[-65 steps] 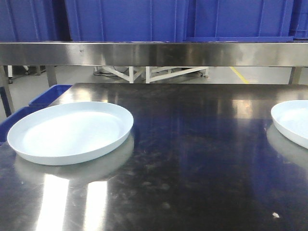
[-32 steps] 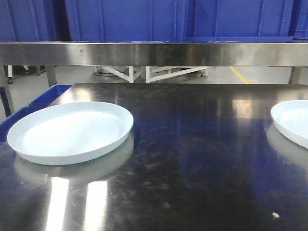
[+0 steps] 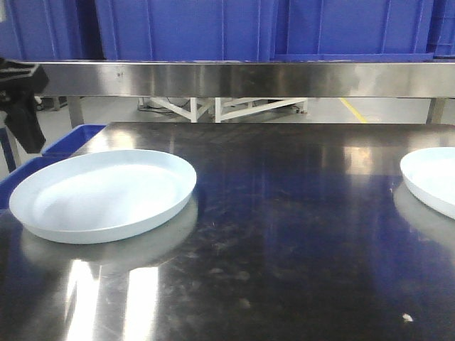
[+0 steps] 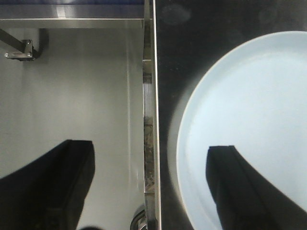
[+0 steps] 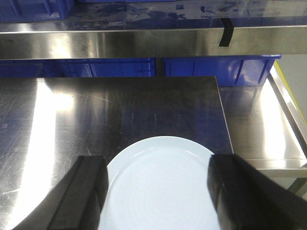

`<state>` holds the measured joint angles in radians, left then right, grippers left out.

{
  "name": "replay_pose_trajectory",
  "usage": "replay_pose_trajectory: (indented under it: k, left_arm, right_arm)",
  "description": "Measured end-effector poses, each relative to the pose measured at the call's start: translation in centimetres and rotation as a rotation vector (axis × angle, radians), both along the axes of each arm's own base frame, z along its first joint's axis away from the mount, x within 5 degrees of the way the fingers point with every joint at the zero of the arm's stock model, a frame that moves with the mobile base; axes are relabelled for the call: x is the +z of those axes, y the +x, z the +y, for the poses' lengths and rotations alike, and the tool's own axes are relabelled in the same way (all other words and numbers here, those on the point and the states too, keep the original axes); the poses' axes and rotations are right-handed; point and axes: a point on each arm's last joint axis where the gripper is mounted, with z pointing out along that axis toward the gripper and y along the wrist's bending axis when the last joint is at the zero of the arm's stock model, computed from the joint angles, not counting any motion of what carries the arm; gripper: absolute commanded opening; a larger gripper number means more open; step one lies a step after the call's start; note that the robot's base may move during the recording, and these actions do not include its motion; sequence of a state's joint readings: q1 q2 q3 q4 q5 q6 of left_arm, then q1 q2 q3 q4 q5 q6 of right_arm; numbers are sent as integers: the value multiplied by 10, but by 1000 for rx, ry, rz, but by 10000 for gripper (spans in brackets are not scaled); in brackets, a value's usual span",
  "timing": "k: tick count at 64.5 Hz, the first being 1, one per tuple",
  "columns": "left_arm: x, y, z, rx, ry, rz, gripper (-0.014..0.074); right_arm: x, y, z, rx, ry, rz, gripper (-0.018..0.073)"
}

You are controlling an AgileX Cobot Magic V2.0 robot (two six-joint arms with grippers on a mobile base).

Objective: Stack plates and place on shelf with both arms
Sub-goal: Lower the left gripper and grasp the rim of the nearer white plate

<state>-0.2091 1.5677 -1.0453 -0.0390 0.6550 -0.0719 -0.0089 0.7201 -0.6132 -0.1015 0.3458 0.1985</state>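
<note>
Two pale white plates lie on the dark steel tabletop (image 3: pixel 284 213): one plate (image 3: pixel 103 195) at the left, the other plate (image 3: pixel 432 181) cut off by the right edge. The black left arm (image 3: pixel 21 106) hangs above and behind the left plate's far-left rim. Seen from the left wrist, my left gripper (image 4: pixel 151 146) is open and straddles the table's left edge, with one finger (image 4: pixel 240 187) above that plate (image 4: pixel 249 105). My right gripper (image 5: pixel 158 158) is open above the right plate (image 5: pixel 163 187). The shelf rail (image 3: pixel 227 78) runs across the back.
Big blue crates (image 3: pixel 192 28) stand on the shelf above the rail, and more blue crates (image 5: pixel 211 69) sit under it. A blue bin (image 3: pixel 67 142) stands on the floor left of the table. A lower steel ledge (image 5: pixel 268 129) adjoins the table's right side.
The left arm has come into the front view at the upper left. Both plates lie where they were.
</note>
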Motion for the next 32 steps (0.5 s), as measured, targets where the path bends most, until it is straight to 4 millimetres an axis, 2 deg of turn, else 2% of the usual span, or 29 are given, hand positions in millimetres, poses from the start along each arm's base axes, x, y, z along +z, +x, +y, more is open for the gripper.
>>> replay_pose_trajectory:
  k: [19,32]
  left_arm:
    - [-25,10,-2,4,8,56,547]
    - [-31,13,-3,5,9,64,547]
  right_arm:
    - [0,0,0,0,0,0,548]
    - [0,0,0,0,0,0,548]
